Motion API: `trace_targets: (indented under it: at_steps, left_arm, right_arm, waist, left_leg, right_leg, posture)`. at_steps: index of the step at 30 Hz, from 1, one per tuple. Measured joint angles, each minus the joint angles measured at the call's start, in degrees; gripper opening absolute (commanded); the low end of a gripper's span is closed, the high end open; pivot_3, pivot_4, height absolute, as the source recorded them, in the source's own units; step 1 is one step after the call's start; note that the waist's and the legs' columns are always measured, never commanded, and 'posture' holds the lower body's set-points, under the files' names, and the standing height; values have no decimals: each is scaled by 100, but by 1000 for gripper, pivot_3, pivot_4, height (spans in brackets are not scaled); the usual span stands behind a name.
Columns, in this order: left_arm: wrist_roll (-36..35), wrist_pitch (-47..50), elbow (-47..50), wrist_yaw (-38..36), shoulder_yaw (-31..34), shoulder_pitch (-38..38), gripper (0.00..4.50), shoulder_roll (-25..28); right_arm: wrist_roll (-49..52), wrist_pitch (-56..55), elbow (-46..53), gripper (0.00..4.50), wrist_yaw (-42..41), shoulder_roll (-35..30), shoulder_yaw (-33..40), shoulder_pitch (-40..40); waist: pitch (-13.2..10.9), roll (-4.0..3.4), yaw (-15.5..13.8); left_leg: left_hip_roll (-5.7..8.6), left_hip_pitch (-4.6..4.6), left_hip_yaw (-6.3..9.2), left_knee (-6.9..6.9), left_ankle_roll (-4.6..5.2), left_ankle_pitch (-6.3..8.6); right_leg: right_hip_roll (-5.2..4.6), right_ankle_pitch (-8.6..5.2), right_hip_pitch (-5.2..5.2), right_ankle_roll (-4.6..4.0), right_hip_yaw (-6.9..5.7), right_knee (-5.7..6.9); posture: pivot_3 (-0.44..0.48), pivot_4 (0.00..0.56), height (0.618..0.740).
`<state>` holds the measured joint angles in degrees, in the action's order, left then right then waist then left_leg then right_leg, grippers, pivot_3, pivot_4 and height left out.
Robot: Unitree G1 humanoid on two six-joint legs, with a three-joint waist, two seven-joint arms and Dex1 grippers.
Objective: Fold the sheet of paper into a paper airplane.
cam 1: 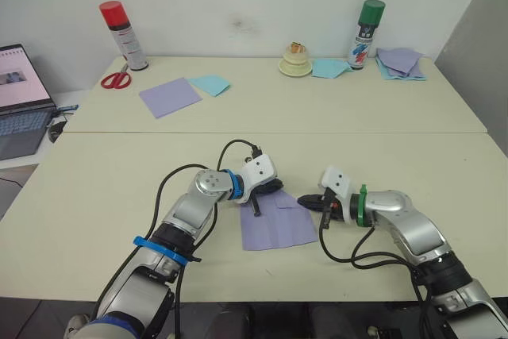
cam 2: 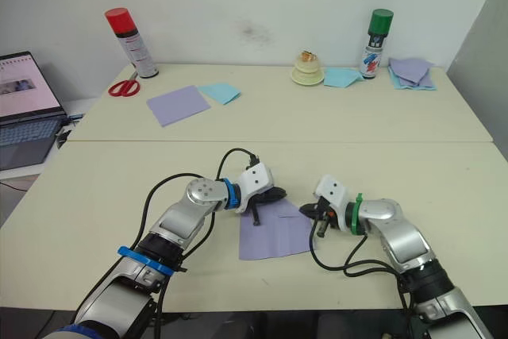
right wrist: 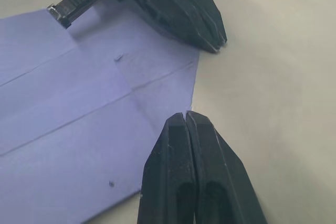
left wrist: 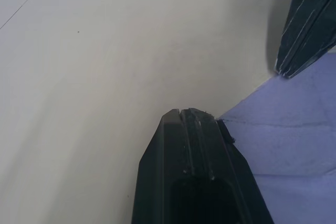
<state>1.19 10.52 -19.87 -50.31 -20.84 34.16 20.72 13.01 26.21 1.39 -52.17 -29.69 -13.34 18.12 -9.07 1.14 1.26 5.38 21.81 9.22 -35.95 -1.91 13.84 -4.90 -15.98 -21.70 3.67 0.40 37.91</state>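
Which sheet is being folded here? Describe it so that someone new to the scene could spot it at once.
On the near table, look between the left gripper and the right gripper: the sheet of paper lies flat there. It is lavender and creased, unlike the smooth lavender sheet and light blue sheet on the far table.

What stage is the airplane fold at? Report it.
Early. The sheet of paper lies flat on the table, its far corners folded in. The left gripper and the shut right gripper sit at its far edge; neither has lifted it. The nose is begun but no wings are formed, so more folding remains.
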Motion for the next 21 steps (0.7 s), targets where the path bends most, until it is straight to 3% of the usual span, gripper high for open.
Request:
trace_targets:
  at_steps: [7, 12, 21]
  left_arm:
    - [9, -3, 13, -18, 33, -5, 0, 20]
    - [13, -4, 48, -25, 32, -9, 0, 25]
    - [-37, 137, 441, 27, 140, -257, 0, -3]
  right_arm:
    - [388, -160, 33, 23, -143, 242, 242, -98]
    - [62, -333, -231, 23, 184, 721, -36, 287]
    - [-518, -570, -457, 23, 187, 650, -445, 375]
  waist:
    - [-1, -1, 16]
    - [0, -1, 25]
    - [-1, -2, 28]
  left_leg:
    - [-3, -1, -1, 0, 0, 0]
    - [-1, 0, 0, 0, -1, -1]
    - [0, 10, -3, 2, -1, -1]
  right_leg:
    - [1, 0, -4, -1, 2, 4]
    - [2, 2, -7, -4, 2, 5]
    - [2, 3, -25, -5, 8, 6]
  posture:
    - [0, 150, 740]
    - [0, 150, 740]
    - [0, 150, 740]
